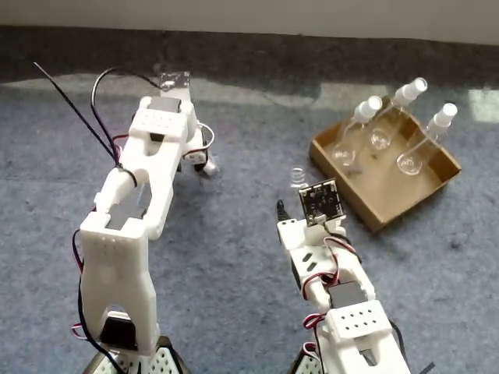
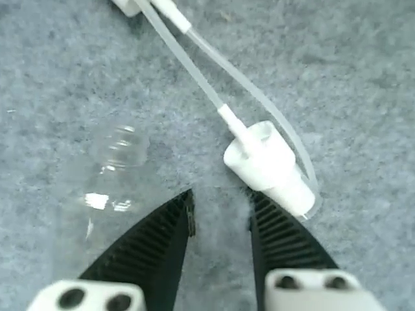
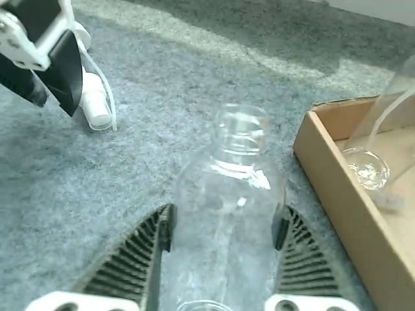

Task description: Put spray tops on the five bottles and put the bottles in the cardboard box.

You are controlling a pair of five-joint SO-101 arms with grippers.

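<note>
Uncapped bottle (image 3: 227,188): grasped on both sides by the right gripper (image 3: 224,223) fingers, near the counter (image 1: 234,257) centre; its base is cut off. Cardboard box (image 1: 382,206), toward the right edge, holds three capped bottles (image 1: 347,144). Left gripper (image 2: 219,197): fingers released over bare counter, between a second bottle (image 2: 113,168), partly cut off, and a spray top (image 2: 269,165)

Three bottles (image 1: 390,117) rest in the cardboard box (image 1: 418,198), far right. Just left of it, a fourth bottle (image 3: 230,188) sits in the right gripper (image 3: 224,220). Farther left, spray top (image 2: 269,165) and fifth bottle (image 2: 110,175) flank the left gripper (image 2: 219,201).
</note>
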